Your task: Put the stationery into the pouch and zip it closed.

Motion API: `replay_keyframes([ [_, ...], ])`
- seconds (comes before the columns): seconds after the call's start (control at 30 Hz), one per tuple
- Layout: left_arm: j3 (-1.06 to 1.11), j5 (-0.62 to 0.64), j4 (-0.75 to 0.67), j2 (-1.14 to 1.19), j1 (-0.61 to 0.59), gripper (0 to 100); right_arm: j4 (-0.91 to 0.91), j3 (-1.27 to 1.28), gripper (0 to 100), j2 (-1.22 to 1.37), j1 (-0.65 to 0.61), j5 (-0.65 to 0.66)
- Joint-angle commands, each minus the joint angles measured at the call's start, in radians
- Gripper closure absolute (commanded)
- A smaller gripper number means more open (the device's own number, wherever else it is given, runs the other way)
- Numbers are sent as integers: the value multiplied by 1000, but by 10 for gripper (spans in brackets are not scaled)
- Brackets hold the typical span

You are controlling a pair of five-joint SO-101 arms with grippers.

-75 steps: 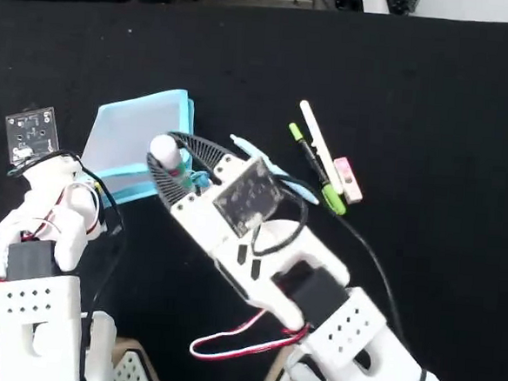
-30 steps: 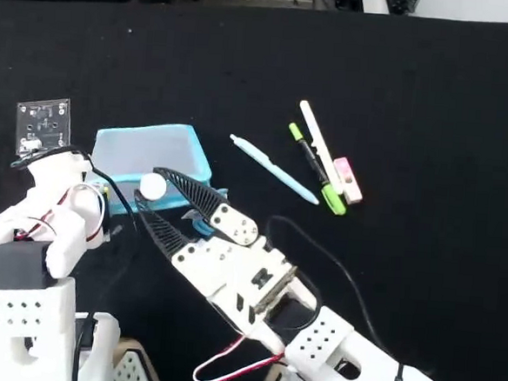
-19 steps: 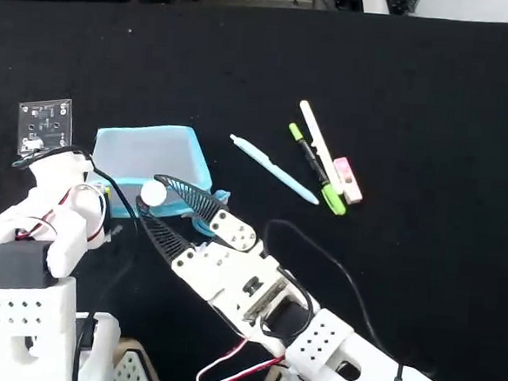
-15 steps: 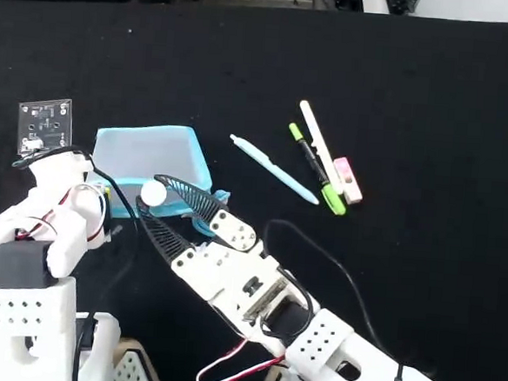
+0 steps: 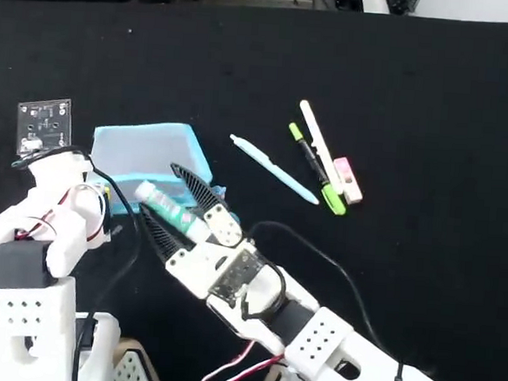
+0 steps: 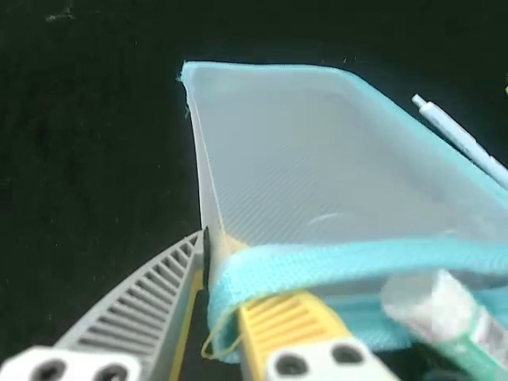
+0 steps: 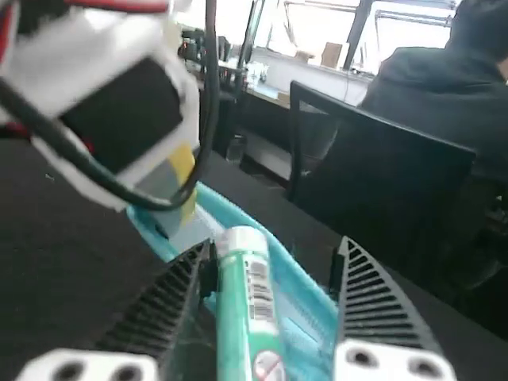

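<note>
Glue stick (image 5: 172, 211) tips over, cap toward pouch (image 5: 139, 148) mouth. Right gripper (image 7: 274, 246) jaws stand apart (stick loose against one). Left gripper (image 6: 213, 266) pinches the rim. Insertion not started.

Left fingers (image 6: 135, 325) clamped together, right fingers (image 7: 373, 305) spread apart

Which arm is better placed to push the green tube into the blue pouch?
Right. The right gripper, fingers open, has the green tube between them at the pouch mouth; the left gripper is clamped on the pouch's edge.
</note>
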Motion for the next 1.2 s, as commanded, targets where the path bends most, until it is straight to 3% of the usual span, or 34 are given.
replay_keyframes([
  [0.0,-64,-12,2,0,10,969,12,-62,825,-22,-61,5],
  [0.3,-64,-12,2,0,10,968,12,-61,982,-24,-77,9],
  [0.43,-62,-12,2,0,10,968,54,-62,954,-96,-25,8],
  [0.57,-62,-12,2,0,10,969,385,-102,874,-305,75,-26],
  [0.83,-62,-12,2,0,10,969,1404,-469,705,-717,408,-374],
  [1.17,-51,-12,-6,0,10,969,1665,-394,698,-648,427,-284],
])
